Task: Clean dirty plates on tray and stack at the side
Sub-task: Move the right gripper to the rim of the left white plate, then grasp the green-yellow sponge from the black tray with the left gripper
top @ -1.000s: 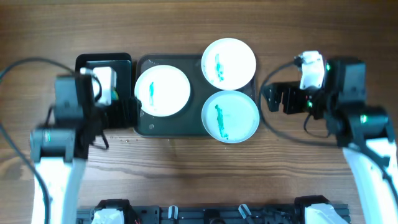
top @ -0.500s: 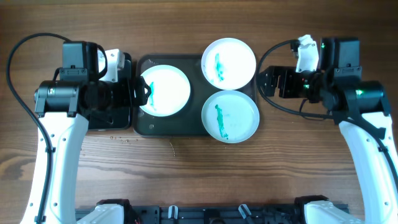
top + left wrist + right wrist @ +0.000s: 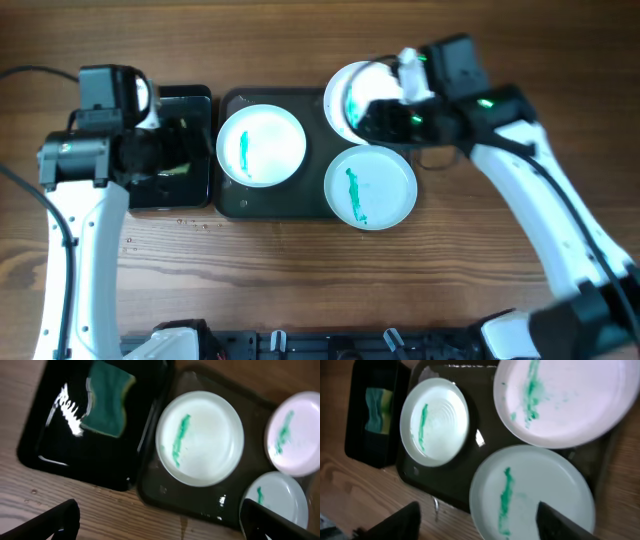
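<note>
Wooden brown table (image 3: 300,40): carried the tub, the tray and both arms.
Left gripper (image 3: 160,510): black two-finger pincer, fingers spread wide, nothing between them. In the overhead view it hung over the tub, not touching anything.
Small deep black rectangular tub (image 3: 190,95): sat just left of the tray, their long sides together. Its glossy floor showed glare.
Green rectangular sponge with a yellow edge (image 3: 107,402): lay flat in the middle of the tub, untouched.
Large shallow dark green-black rectangular tray (image 3: 270,200): sat mid-table with rounded corners; all three plates rested on it, none stacked at the side.
Round flat white plate, left (image 3: 262,145): lay wholly inside the tray's left half, with a vertical teal-green smear left of its centre. It stood apart from the other two plates.
Round flat pale blue plate (image 3: 371,188): lay at the tray's near right corner, its rim reaching over the tray's edge. A teal-green smear ran down its left-centre.
Round flat white plate, rear right (image 3: 345,100): lay at the tray's far right corner, its rim over the far edge, with a teal-green smear on its face. It sat just beside the pale blue plate; contact could not be told. The right arm hid its right part from overhead.
Right gripper (image 3: 479,510): dark fingers held well apart and empty, poised above the rear right plate.
</note>
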Robot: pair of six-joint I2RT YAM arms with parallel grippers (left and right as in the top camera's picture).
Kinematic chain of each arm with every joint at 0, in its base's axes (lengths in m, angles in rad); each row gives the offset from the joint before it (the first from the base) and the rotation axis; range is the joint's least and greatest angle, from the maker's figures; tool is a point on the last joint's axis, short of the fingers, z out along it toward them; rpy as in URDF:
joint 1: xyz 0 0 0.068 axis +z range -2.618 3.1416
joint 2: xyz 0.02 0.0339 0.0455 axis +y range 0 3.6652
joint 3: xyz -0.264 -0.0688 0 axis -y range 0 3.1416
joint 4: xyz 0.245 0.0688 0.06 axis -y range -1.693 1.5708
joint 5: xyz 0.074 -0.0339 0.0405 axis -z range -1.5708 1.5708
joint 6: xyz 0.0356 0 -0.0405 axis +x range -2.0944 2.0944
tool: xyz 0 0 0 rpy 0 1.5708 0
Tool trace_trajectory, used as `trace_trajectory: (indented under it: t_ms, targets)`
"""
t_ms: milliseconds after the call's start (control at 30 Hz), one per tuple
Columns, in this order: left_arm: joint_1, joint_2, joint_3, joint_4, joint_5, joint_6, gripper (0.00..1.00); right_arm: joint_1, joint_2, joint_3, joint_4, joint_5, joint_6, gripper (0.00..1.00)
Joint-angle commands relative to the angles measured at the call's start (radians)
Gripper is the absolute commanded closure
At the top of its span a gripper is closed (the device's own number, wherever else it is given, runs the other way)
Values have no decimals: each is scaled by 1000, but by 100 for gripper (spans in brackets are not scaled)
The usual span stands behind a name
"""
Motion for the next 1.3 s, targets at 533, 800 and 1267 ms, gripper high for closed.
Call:
trace_trajectory:
  t_ms: [533, 800, 1267]
  targets:
    - [64, 34, 27, 14, -77, -59, 0, 219, 490, 33, 409, 121, 231, 57]
    - [64, 34, 27, 14, -105, -59, 0, 237, 548, 29, 465, 141, 263, 69]
    - [64, 117, 26, 37, -133, -32, 0, 237, 602, 19, 472, 156, 245, 96]
